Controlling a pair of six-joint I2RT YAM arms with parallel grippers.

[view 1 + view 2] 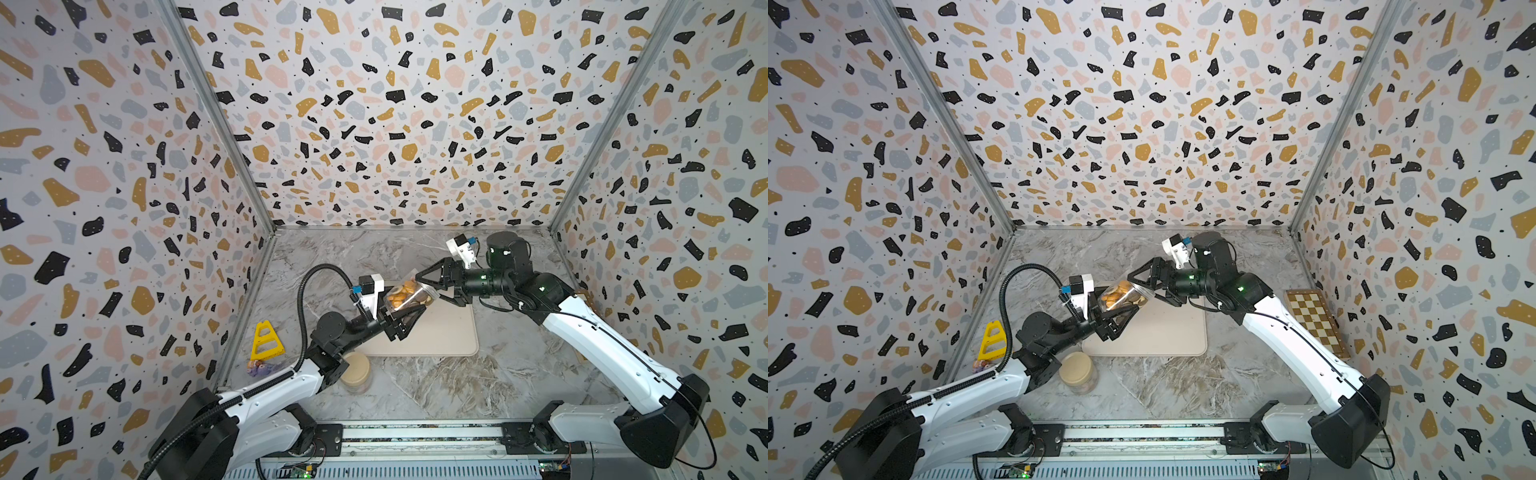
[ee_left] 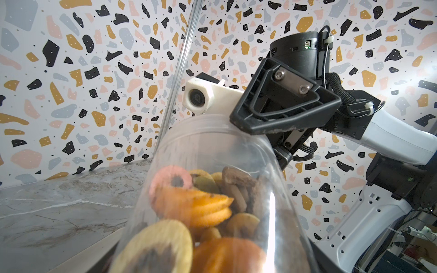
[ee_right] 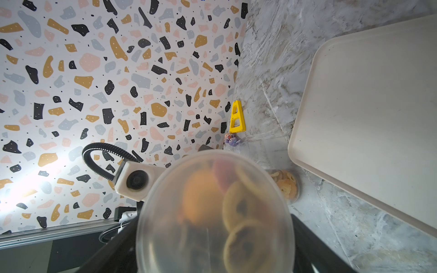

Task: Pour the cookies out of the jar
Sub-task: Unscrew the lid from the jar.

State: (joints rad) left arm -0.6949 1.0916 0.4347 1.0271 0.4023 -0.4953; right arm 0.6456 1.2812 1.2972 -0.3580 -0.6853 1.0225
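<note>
Nothing is poured yet, as far as the pictures show. The left claw (image 1: 399, 316) is clamped on the base end of the clear jar (image 1: 409, 296) and holds it tilted in the air over the tray (image 1: 449, 336). The cookies (image 2: 201, 208), orange, brown, pale and 1 pink ring, all sit inside, heaped toward the base, with the neck empty. The right claw (image 1: 427, 287) meets the jar's mouth end from the far side. Its jaws are spread to the jar's width and look closed on it, with 1 finger plainly against the rim in the left wrist view. That end looks cloudy in the right wrist view, so I judge a see-through lid may be on, but I cannot tell for sure. What is left is to free the mouth, tip it down and empty the jar.

Nearest is the metal rail (image 1: 415, 434) that carries the 2 arms. Beyond it is the grey marble-pattern counter (image 1: 457, 386). On it are a second jar with a tan lid (image 1: 355, 371), a small purple toy (image 1: 259, 368) and a yellow triangular frame (image 1: 266, 340) by the left wall. The beige tray lies bare mid-counter. A chessboard (image 1: 1314, 320) rests at the right wall. 3 speckled walls (image 1: 374, 124) close the space.
</note>
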